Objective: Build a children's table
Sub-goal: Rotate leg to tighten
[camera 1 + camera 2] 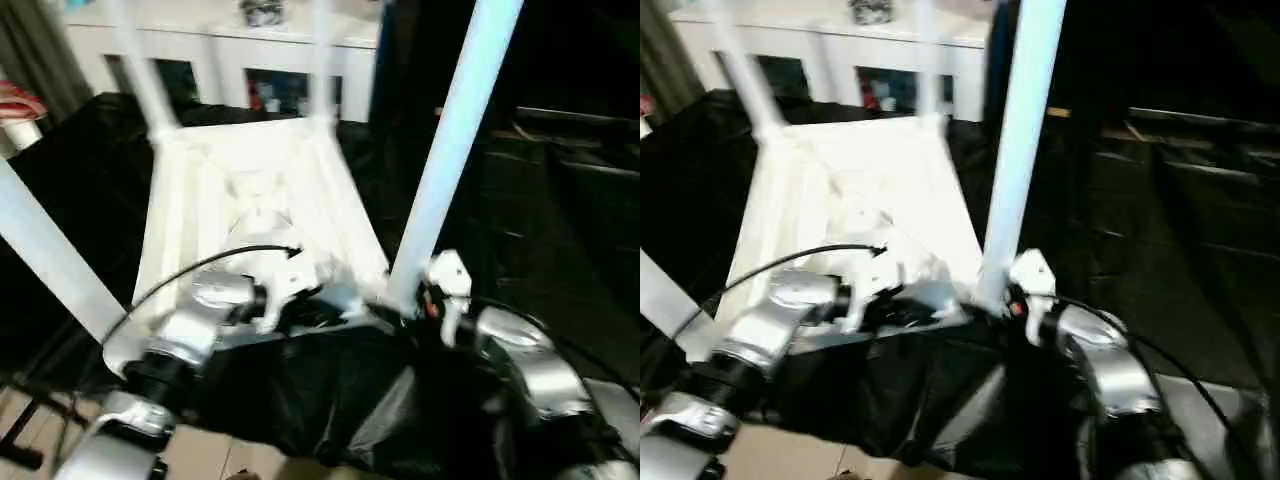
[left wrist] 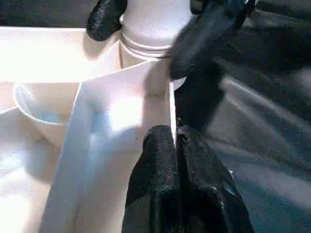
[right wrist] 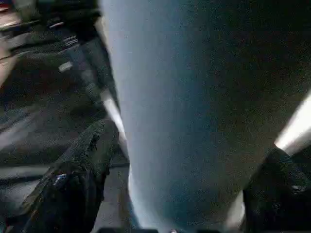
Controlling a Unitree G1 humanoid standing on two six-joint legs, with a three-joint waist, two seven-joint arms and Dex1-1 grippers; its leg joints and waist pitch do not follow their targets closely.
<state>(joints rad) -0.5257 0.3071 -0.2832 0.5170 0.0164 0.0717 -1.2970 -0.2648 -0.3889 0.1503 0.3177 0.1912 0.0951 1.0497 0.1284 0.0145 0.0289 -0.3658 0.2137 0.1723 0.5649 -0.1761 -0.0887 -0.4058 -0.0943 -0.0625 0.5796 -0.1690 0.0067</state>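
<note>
The top [image 1: 250, 210] lies upside down on a black sheet [image 1: 560, 250], ribbed underside up, with four legs standing in its corner sockets. Near right leg [image 1: 450, 150] rises steeply from its socket. The right gripper [image 2: 146, 19] straddles the base of that leg, fingers [image 3: 73, 179] spread on either side of the tube (contact cannot be told). The left gripper [image 2: 177, 160] is pressed shut, fingertips together at the rim of the top beside that corner, holding the thin rim between them. A white cabinet [image 1: 260, 60] stands behind.
</note>
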